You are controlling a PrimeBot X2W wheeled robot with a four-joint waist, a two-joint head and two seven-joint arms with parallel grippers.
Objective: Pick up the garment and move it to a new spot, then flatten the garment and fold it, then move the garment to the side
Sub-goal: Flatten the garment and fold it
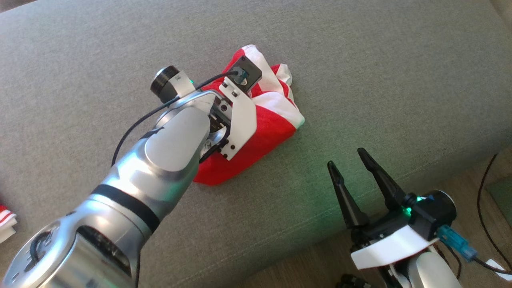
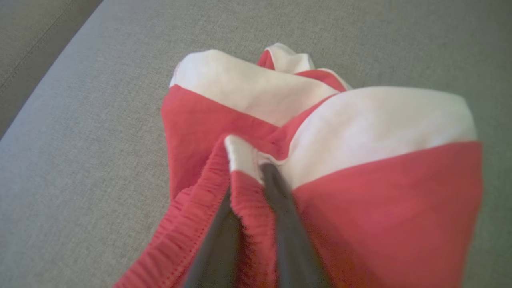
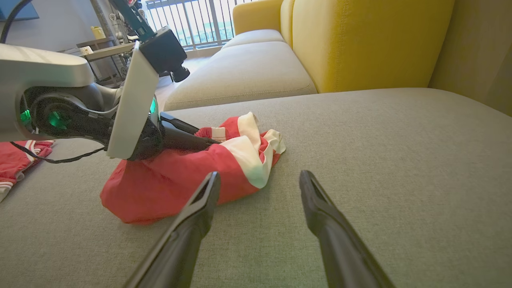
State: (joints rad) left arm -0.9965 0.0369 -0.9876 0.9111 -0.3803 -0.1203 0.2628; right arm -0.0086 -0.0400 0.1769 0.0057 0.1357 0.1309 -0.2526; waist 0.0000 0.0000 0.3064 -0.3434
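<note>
The garment (image 1: 276,124) is a crumpled red piece with white bands, lying in a heap on the grey sofa cushion (image 1: 360,60). My left arm reaches over it from the lower left. In the left wrist view my left gripper (image 2: 248,180) is shut on a fold of the garment's (image 2: 384,192) red elastic edge, with cloth pinched between the two dark fingers (image 2: 280,200). The right wrist view shows those fingers (image 3: 188,138) lying on top of the heap (image 3: 168,180). My right gripper (image 1: 346,158) stands open near the cushion's front edge, right of the garment and apart from it, jaws (image 3: 260,175) holding nothing.
Another red and white piece of cloth (image 3: 16,160) lies at the far left of the cushion (image 1: 6,218). A yellow backrest (image 3: 380,40) rises behind the seat. Wooden floor with black cables (image 1: 484,200) lies beyond the cushion's front edge at the lower right.
</note>
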